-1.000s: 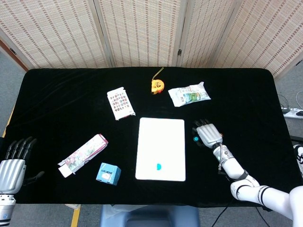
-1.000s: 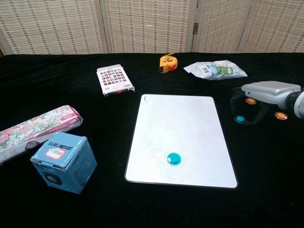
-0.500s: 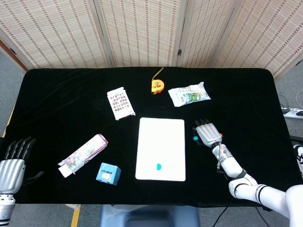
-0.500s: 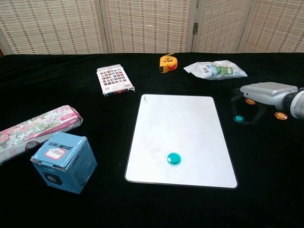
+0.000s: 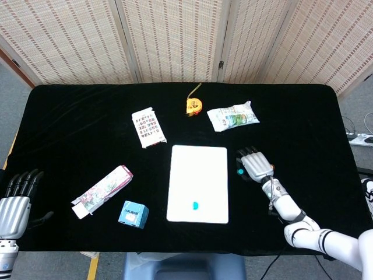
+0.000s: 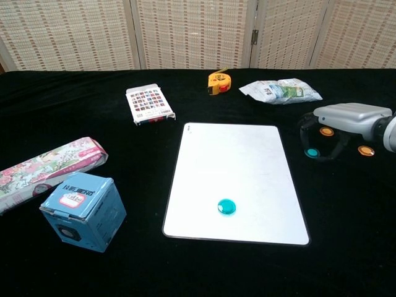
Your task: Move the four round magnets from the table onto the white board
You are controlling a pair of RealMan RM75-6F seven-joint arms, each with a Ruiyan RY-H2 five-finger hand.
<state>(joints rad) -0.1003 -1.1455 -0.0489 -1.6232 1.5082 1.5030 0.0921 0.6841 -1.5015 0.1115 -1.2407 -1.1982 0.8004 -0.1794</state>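
The white board (image 5: 198, 169) (image 6: 238, 154) lies flat at the table's middle with one teal magnet (image 5: 196, 205) (image 6: 227, 206) on its near part. Just right of the board, my right hand (image 5: 255, 165) (image 6: 343, 120) arches over a second teal magnet (image 5: 239, 172) (image 6: 312, 153), pinching it between thumb and fingers just above the cloth. Two orange magnets (image 6: 326, 131) (image 6: 366, 150) lie on the cloth beside that hand. My left hand (image 5: 14, 198) hangs at the table's near left corner, fingers apart and holding nothing.
A yellow tape measure (image 5: 193, 105) and a snack bag (image 5: 233, 116) lie behind the board. A card pack (image 5: 148, 127) sits to its back left. A floral box (image 5: 102, 191) and a small blue box (image 5: 133, 214) are at the near left.
My right hand has risen slightly, and the teal magnet between its fingers has shifted with it. The left hand and everything else stay put.
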